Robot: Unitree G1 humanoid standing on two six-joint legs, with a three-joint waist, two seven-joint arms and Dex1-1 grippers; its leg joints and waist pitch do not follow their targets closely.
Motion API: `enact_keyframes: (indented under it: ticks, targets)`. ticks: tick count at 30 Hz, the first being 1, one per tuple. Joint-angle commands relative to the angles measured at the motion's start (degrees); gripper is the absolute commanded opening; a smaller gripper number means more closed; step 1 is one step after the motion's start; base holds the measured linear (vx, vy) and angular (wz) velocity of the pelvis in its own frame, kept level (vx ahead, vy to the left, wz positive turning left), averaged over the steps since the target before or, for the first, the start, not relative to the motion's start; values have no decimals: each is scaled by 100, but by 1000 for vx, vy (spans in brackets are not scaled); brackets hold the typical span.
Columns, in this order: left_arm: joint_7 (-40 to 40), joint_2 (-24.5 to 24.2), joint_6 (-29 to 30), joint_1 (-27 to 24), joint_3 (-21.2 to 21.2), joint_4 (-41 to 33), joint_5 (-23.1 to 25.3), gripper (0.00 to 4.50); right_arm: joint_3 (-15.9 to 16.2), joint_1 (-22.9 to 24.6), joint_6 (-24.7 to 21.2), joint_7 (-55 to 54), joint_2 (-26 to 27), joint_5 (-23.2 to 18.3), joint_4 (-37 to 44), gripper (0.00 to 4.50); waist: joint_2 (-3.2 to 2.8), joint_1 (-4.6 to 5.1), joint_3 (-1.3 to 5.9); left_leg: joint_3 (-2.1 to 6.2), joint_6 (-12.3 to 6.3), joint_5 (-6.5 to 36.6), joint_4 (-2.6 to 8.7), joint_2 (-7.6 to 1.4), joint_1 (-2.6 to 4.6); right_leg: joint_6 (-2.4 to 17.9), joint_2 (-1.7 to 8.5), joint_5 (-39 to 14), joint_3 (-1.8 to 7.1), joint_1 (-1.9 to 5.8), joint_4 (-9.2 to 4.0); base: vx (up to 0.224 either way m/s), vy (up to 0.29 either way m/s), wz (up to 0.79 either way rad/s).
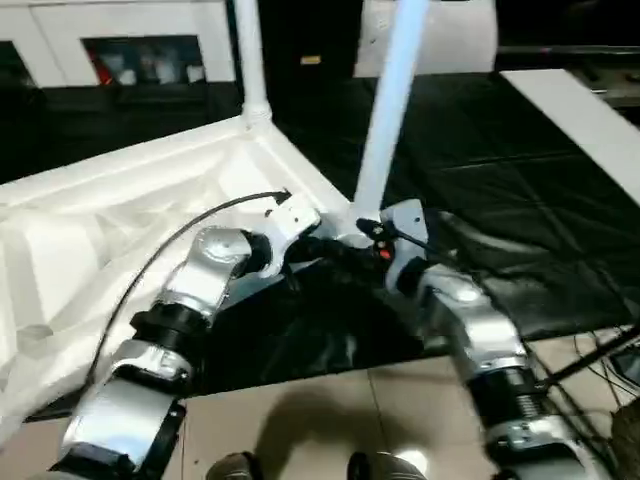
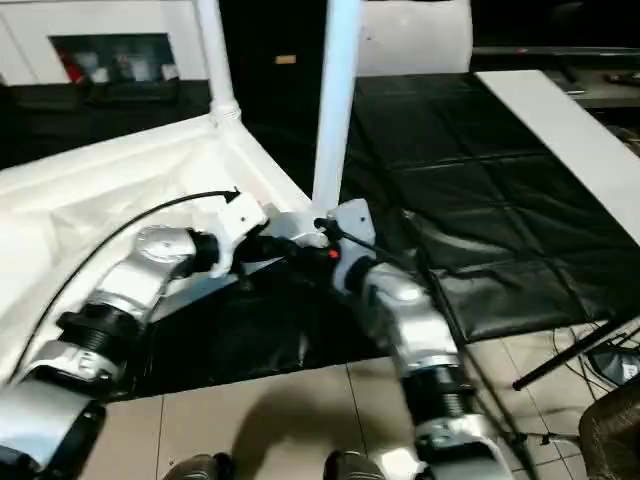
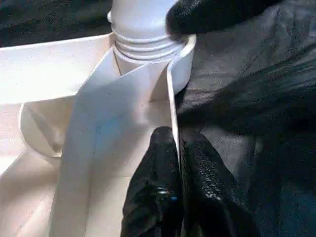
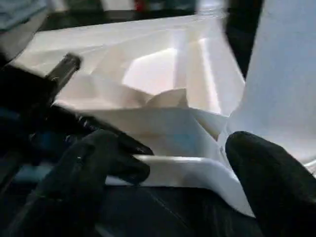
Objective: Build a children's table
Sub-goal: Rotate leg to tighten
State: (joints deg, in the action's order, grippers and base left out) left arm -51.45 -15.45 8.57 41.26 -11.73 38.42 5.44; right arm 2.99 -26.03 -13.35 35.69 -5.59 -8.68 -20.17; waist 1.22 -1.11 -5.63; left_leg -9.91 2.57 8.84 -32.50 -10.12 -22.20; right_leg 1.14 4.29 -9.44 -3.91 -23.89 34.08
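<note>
The white plastic tabletop (image 1: 120, 215) lies upside down on black floor mats (image 1: 500, 200), its ribbed side facing up. Two long white tube legs stand up in its corner sockets: the near leg (image 1: 385, 120) and the far leg (image 1: 250, 60). The left end effector (image 3: 178, 163) is pinched shut on the tabletop's thin rim, close to the near leg. The right end effector (image 4: 170, 165) is spread wide open at that same corner, holding nothing.
</note>
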Motion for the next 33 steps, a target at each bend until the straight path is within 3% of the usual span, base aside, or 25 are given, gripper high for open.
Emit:
enact_keyframes:
  ticks: [1, 2, 3, 7, 10, 13, 20, 27, 33]
  targets:
    - [-502, -106, -236, -123, -155, -82, -87, 0, -201, 65, -13, 126, -230, -51, 169, 447, 12, -27, 517, 41, -694, 598, 264, -262, 59, 1509, 415, -184, 295, 396, -297, 0, 0, 0]
    - [-723, -217, -292, -138, -191, -80, -119, 0, -219, 90, -123, 403, -413, -126, 261, 447, 11, -47, 508, 37, -687, 688, 268, -271, 85, 1524, 409, -340, 289, 386, -315, 0, 0, 0]
    - [-1229, -443, -546, -159, -311, -27, -152, 0, -191, 158, -198, 1003, -832, -326, 447, 447, 55, -89, 513, 32, -691, 745, 264, -274, 92, 1486, 407, -487, 288, 406, -325, 0, 0, 0]
    - [-1613, -641, -861, -136, -421, 119, -76, 0, -90, 294, -191, 1608, -1259, -497, 732, 447, 40, -117, 486, 19, -564, 888, 277, -299, 134, 1423, 398, -809, 298, 351, -343, 0, 0, 0]
    - [-2231, -847, -1102, -92, -502, 267, -149, 0, 18, 504, -369, 2307, -1818, -635, 1144, 447, 64, -184, 463, 29, -445, 1170, 298, -309, 147, 1209, 422, -1465, 300, 353, -407, 0, 0, 0]
    - [-2664, -965, -1263, -84, -617, 291, -225, 0, 72, 525, -385, 2434, -2051, -576, 1182, 447, 69, -221, 474, 31, -388, 1136, 300, -318, 154, 1215, 430, -1453, 302, 336, -396, 0, 0, 0]
    - [-3467, -1006, -1444, -81, -826, 176, -359, 0, 260, 405, -305, 2757, -2083, -642, 1033, 447, 61, -260, 459, 22, -290, 1267, 296, -324, 168, 1246, 434, -1627, 298, 308, -406, 0, 0, 0]
    - [-3631, -891, -1788, 101, -988, 368, -230, 0, 574, 230, -469, 3302, -1953, -800, 823, 388, 69, -369, 454, 11, -350, 1164, 291, -337, 177, 1306, 437, -1437, 292, 299, -369, 0, 0, 0]
    - [-3729, -852, -1895, 178, -1015, 418, -224, 0, 739, 47, -372, 3600, -1920, -764, 538, 337, 88, -376, 457, 25, -306, 1158, 292, -334, 154, 1239, 452, -1539, 286, 324, -368, 0, 0, 0]
